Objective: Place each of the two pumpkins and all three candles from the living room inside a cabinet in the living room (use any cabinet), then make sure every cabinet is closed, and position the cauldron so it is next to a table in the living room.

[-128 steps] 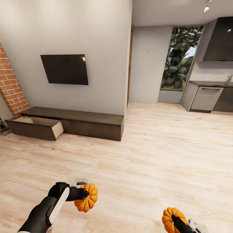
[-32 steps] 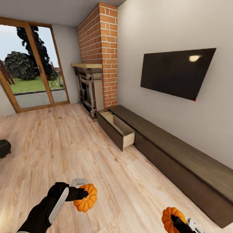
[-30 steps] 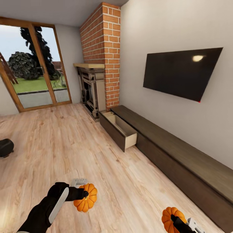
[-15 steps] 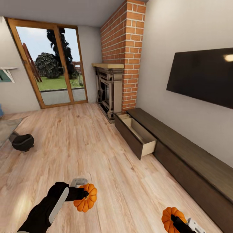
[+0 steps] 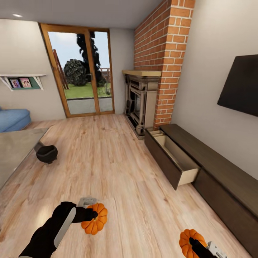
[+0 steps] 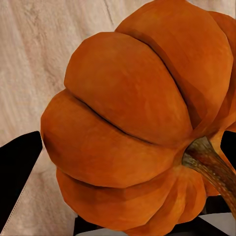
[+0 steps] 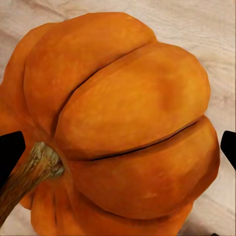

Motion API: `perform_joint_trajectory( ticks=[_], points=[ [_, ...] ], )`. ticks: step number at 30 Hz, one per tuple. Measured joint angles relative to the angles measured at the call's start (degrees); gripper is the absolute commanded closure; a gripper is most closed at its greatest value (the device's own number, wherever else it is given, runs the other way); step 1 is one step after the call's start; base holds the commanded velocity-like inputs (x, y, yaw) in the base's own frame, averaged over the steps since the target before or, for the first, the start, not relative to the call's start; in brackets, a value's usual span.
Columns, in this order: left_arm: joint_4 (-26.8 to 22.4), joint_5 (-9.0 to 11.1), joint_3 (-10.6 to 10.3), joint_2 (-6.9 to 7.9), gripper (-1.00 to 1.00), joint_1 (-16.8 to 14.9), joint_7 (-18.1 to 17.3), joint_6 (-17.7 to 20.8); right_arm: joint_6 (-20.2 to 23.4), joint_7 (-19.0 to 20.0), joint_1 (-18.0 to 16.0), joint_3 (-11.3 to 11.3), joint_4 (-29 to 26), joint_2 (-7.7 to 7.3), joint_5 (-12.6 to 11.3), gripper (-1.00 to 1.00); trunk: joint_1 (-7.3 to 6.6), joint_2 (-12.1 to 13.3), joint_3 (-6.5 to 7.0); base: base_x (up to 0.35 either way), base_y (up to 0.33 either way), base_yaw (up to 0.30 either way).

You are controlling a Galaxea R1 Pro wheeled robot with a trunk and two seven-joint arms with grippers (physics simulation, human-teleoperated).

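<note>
While the robot carries a pumpkin in each hand, the whole head view swings leftward compared with half a second ago: the television slides toward the 3 o'clock edge, the glass door and fireplace [image 5: 140, 102] move toward the centre, and a blue sofa [image 5: 12, 120], a wall shelf and a grey table [image 5: 16, 150] come into sight at 9 o'clock. That is the camera turning, not the furniture moving, and it reads as the base lining up on the cabinet [image 5: 218, 179].

Its open drawer [image 5: 175, 156] now sits at about 4 o'clock, pale inside and apparently empty, though its far end is hard to judge. The black cauldron [image 5: 47, 154] stands on the floor at 9 o'clock, just beside the table's corner.

Relative to the arms nothing shifts. The left gripper [image 5: 94, 214] is clamped on the left pumpkin [image 5: 94, 223], which bulges between dark fingers [image 6: 17, 179] in the wrist view. The right gripper [image 5: 193, 243] grips the right pumpkin [image 5: 189, 243] at 5 o'clock, stem [image 7: 29, 174] to one side. Both pumpkins remain well apart from the drawer, so the drive must continue before either can be dropped in.
</note>
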Motion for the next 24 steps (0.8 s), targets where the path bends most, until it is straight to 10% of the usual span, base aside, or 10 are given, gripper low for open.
perform_joint_trajectory(
  ticks=[24],
  points=[
    [0.02, 0.03, -0.14, -0.15, 1.00, -0.02, 0.01, -0.02, 0.09, 0.00, 0.02, 0.01, -0.02, -0.01, -0.01, 1.00, 0.00, 0.00, 0.00, 0.322, 0.131, 0.187]
  ],
)
